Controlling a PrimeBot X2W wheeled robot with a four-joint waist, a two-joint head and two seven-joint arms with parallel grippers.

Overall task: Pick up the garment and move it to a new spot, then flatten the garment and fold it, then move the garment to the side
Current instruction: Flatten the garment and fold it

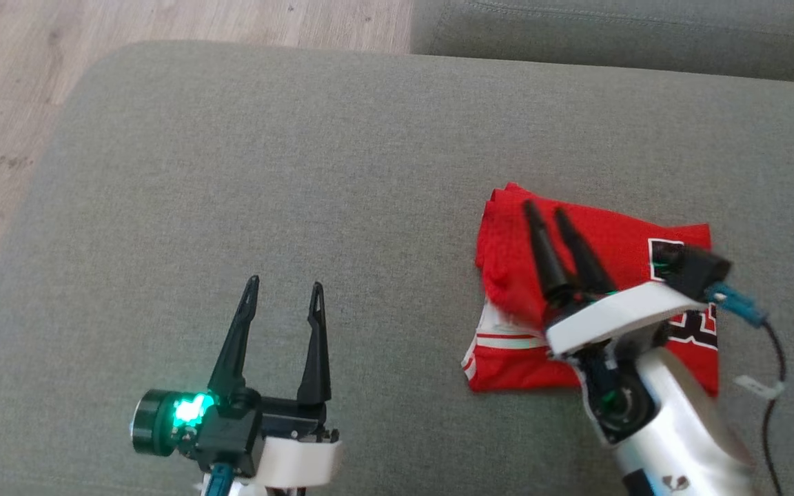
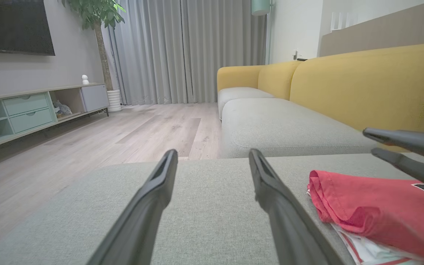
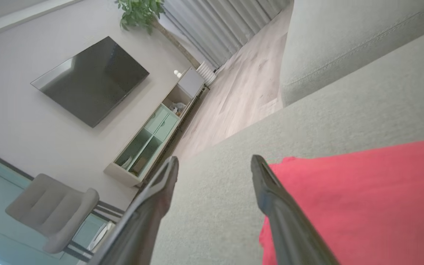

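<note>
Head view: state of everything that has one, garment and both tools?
garment: folded, lying on the grey cushion, not gripped.
left tool: open, empty, apart from the garment.
right tool: open, empty, over the garment.

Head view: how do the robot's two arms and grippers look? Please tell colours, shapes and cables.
The left gripper and the right gripper each have two long black fingers that taper to a point, with a white shell behind. The left one carries a green light. The right arm has a black camera block, a blue plug with a black cable and a white tag.
</note>
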